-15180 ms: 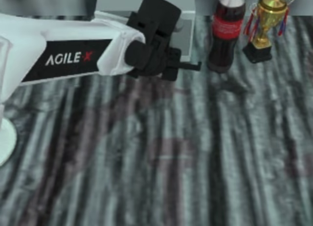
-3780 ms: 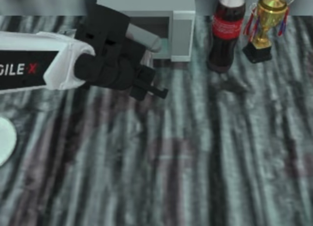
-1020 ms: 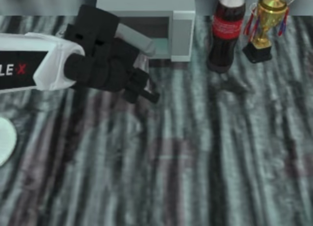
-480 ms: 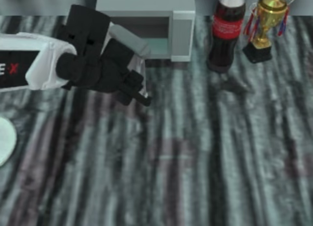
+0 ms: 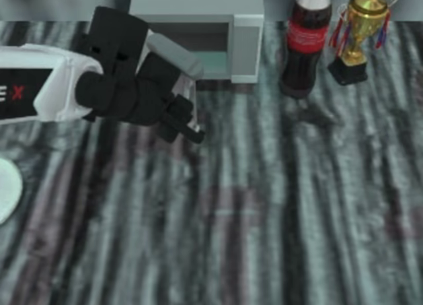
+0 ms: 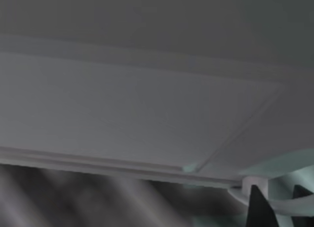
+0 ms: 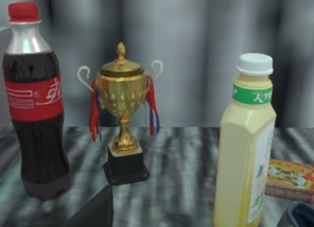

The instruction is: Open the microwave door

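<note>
**Door swung out, left gripper working its free edge**

Left gripper (image 5: 187,125) sits at the free end of the microwave door (image 5: 175,55), out in front of the microwave (image 5: 198,4). Door runs diagonally back from the gripper toward the cavity's left side, so it's hinged there and already swung well out from the front. Cavity is exposed just beyond the gripper, teal floor (image 5: 218,62) showing, control panel (image 5: 246,47) off to the gripper's far side, still flush with the body.

Left wrist view is filled by the door panel (image 6: 127,119) seen close and at a slant, with two dark fingertips (image 6: 260,210) at the frame edge next to the door's corner. Reads like the fingers are hooked at or just past that edge. Makes sense: pulling at the point farthest from the hinge gives the most leverage. Can't tell whether the fingers are apart or clamped on the edge; top view has the wrist body covering the contact.

Arm comes in from the left so it clears the door's swing arc.

Cola bottle (image 5: 306,41) and trophy (image 5: 362,31) stand well apart from the gripper, beyond the control panel, outside the door's path. Right wrist view shows the same bottle (image 7: 33,99) and trophy (image 7: 122,114), plus a yellow bottle (image 7: 247,148) closer in. Right arm isn't in the top view, looks parked.

Judgement: mostly open; remaining swing is small.
</note>
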{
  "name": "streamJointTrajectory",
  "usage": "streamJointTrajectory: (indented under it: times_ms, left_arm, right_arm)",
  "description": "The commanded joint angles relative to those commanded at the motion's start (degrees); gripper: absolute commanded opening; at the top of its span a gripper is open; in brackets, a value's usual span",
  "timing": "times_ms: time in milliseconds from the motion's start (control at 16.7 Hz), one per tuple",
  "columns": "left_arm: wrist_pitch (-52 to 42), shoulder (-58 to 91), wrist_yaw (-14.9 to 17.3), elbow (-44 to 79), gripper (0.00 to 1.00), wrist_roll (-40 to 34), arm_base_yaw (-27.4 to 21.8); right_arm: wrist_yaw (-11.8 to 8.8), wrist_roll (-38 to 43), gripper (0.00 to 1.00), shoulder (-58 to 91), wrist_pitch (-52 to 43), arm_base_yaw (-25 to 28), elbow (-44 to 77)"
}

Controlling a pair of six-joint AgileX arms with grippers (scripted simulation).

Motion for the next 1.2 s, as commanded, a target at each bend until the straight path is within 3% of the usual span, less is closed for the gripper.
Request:
streamJointTrajectory:
  times_ms: [900,1200]
  left_arm:
    - [0.0,0.0,0.0,0.0,0.0,0.0,0.0]
    - [-0.62,-0.23,1.64,-0.38,0.0,1.71,0.49]
  right_arm:
    - [0.0,0.0,1.0,0.0,0.0,0.0,0.0]
    - [0.0,0.0,1.0,0.0,0.0,0.0,0.0]
